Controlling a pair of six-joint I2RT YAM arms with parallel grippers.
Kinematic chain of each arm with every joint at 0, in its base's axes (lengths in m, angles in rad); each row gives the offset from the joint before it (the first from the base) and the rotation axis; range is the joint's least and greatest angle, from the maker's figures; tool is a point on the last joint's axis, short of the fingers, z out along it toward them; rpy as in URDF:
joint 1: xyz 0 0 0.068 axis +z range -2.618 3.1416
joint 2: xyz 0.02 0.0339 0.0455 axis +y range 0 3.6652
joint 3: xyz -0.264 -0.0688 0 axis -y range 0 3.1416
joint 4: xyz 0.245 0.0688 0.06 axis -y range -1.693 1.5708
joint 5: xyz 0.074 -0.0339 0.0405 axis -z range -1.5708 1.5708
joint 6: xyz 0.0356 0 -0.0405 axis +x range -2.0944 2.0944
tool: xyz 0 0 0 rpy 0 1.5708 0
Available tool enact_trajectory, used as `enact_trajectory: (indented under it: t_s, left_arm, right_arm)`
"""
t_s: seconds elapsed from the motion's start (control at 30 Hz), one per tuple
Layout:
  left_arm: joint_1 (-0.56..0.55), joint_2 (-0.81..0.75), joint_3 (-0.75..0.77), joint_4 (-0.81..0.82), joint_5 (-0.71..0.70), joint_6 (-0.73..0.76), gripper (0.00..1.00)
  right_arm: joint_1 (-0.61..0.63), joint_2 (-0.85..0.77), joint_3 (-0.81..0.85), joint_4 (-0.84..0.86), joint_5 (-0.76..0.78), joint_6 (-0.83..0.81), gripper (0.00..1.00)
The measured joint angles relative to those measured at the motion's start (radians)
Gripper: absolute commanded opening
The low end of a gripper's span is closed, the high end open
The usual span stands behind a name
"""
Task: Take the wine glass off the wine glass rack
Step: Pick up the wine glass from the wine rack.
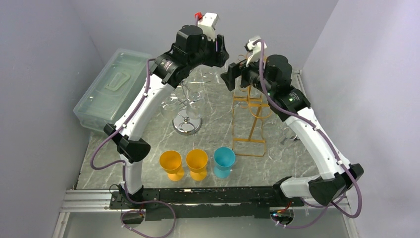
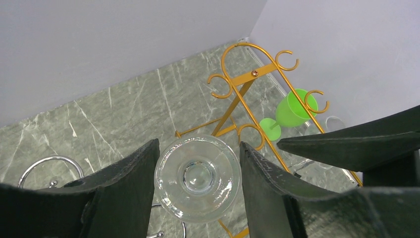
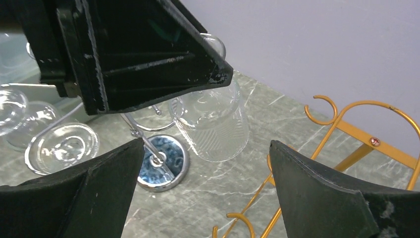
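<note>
Left pincer (image 2: 198, 148) is on it: its two black fingers sit either side of the round foot of the wine glass (image 2: 197, 177), edges right against the rim, so I'd call that pinching the foot. The glass hangs upside down, foot up and bowl down, long axis clearly tilted, directly beneath that pincer and well above the worktop (image 1: 218, 119). The chrome rack (image 1: 187, 124) stands below and a little towards the left arm's side. One of its hooked arms shows just beside the bowl from the right wrist, and whether the glass is fully clear of it I can't tell. Right pincer (image 3: 207, 144) is spread wide and holding nothing, pointing at the bowl from the side near the gold wire stand (image 1: 250, 119). The left arm is plainly the nearer one. To my eye the coming move turns on that slanting hang: carry it away from the hooks without tipping the stem further
</note>
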State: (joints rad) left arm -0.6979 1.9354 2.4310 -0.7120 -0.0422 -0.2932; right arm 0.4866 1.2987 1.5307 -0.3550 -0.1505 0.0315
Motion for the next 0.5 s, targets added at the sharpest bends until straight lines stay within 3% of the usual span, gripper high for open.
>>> enact_trajectory:
  t_s: [0.5]
  left_arm:
    - [0.008,0.009,0.01,-0.005,0.023,-0.016,0.25]
  right_arm:
    - [0.011,0.089,-0.051,0.125,0.011,-0.12,0.99]
